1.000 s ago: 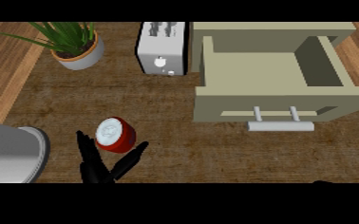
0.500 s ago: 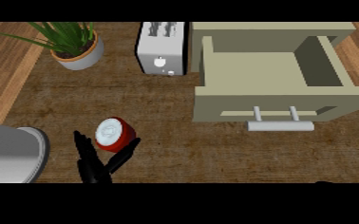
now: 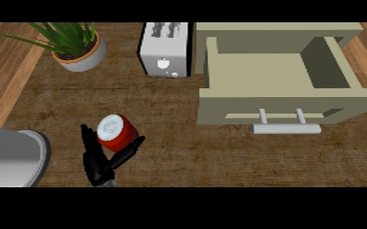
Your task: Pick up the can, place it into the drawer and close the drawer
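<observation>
My black left hand (image 3: 99,167) spreads its fingers around the smooth red cylindrical can (image 3: 116,133) with its unreadable white lid.

The can (image 3: 117,132) is a short red cylinder with a pale round top, tilted so that the top faces up and slightly left. It sits low on the left of the brown tabletop (image 3: 186,155). The drawer (image 3: 276,85) is a beige box, pulled open, with its hollow showing and nothing visible inside. Its front panel carries 1 pale bar handle (image 3: 285,127) on 2 short posts. Can and drawer lie well apart.
</observation>
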{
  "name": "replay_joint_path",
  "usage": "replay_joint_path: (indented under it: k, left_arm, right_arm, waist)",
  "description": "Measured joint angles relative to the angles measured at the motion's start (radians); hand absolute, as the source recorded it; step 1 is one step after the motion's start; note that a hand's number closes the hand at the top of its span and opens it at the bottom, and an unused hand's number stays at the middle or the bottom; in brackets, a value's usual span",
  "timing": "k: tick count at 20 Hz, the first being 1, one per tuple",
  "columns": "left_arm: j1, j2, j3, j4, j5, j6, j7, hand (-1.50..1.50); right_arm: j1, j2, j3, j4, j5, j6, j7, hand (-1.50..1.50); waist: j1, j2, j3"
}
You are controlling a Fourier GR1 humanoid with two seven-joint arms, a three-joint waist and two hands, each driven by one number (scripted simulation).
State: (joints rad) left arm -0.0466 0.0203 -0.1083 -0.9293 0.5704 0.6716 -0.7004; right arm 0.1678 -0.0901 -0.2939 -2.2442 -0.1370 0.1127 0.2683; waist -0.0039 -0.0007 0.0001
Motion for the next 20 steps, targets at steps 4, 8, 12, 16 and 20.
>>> replay_joint_path:
  k: [4,8,12,16,20]
  left_arm:
    - [-0.065,0.004,0.009,0.048,-0.018,-0.049,0.02,1.5]
    - [-0.099,0.003,0.027,0.07,-0.026,-0.109,0.023,1.5]
    - [-0.179,0.001,0.057,0.185,-0.006,-0.169,-0.049,1.5]
    - [-0.217,0.017,0.048,0.209,-0.016,-0.208,-0.041,1.5]
    - [-0.307,0.06,-0.004,0.263,-0.055,-0.321,0.02,1.5]
  right_arm:
    - [-0.011,0.005,0.0,-0.017,0.0,-0.006,0.019,-1.5]
    - [-0.02,0.026,0.018,0.011,0.035,-0.007,-0.018,-1.5]
    - [-0.045,0.018,0.012,0.021,0.048,-0.017,-0.006,-1.5]
    - [-0.057,0.015,0.012,0.017,0.056,-0.018,0.002,-1.5]
    - [-0.063,0.01,0.012,0.012,0.05,-0.015,0.008,-1.5]
  waist:
    - [0.0,0.0,0.0]
    - [0.001,0.0,0.001]
    - [-0.001,0.0,0.001]
    - [0.0,0.0,0.0]
    - [-0.012,0.004,-0.001]
